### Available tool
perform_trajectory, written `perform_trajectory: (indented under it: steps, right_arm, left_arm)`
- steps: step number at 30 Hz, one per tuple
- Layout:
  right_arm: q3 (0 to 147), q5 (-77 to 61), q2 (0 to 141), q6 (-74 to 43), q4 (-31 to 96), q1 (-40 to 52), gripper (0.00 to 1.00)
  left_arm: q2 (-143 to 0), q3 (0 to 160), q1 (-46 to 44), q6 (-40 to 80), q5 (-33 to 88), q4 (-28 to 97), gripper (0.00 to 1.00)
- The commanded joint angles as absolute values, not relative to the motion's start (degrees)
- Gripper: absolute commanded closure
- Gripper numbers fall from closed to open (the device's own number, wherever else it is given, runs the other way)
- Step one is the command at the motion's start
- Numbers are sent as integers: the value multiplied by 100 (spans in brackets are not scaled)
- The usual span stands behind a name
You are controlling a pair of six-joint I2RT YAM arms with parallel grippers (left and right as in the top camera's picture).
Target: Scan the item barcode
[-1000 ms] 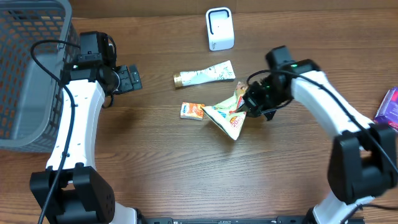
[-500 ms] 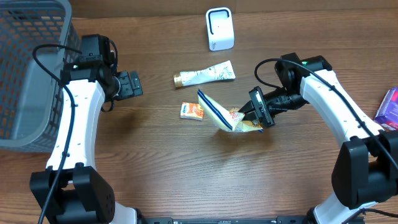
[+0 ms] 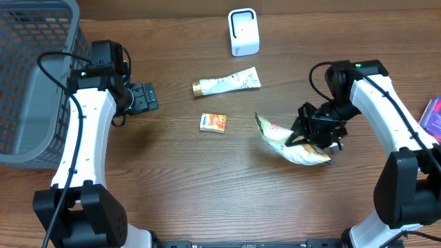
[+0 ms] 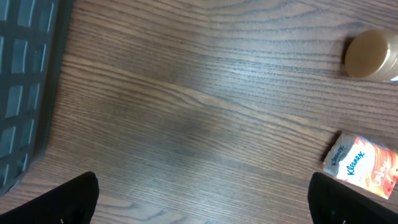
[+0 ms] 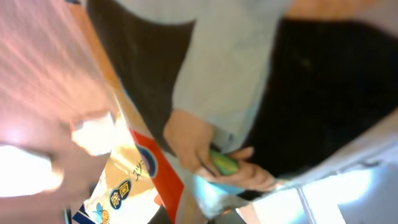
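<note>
Since the earlier overhead frames, your right arm has swung the snack pouch (image 3: pixel 286 146) off the middle of the table, to the right and nearer. It now sits well apart from the other small items, which have not moved, and your left arm has stayed where it was.

A brown wooden table (image 3: pixel 207 186) fills the overhead view. A grey mesh basket (image 3: pixel 27 76) stands at the far left edge. Your left gripper (image 3: pixel 149 97) hovers just right of the basket with its jaws spread wide and nothing between them. In the left wrist view its two dark fingertips (image 4: pixel 68 199) show at the bottom corners, with bare wood between them.

Your right gripper (image 3: pixel 303 136) is clamped on the middle of the pouch's far edge. The pouch is white, with red and yellow print, and stretches out to both sides of the jaws. From above I cannot tell whether it touches the table. The right wrist view is a blurred close-up of the pouch's printing, and no barcode can be made out there.

A white scanner (image 3: pixel 243 32) stands upright at the far centre edge. A white tube (image 3: pixel 227 84) with a gold cap lies nearer than the scanner. An orange tissue packet (image 3: pixel 213 122) lies just nearer than the tube. A purple package (image 3: pixel 433 118) is cut off by the right edge.
</note>
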State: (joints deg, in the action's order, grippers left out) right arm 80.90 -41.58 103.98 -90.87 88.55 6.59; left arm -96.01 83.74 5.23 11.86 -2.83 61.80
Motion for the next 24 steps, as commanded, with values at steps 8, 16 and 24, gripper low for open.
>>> perform_trajectory:
  steps: [8,16,24]
  right_arm:
    - [7780,-3177,10287,-8079,9712,1422,96]
    - [7312,-3310,11266,-7601,9137,1566,96]
    - [7411,-2523,12014,-7371,9096,1393,67]
  left_arm:
    - [-9459,8501,521,1450,-296,6193,0]
    - [-9459,8501,521,1697,-296,6152,0]
    - [-9459,8501,521,1695,-298,6149,0]
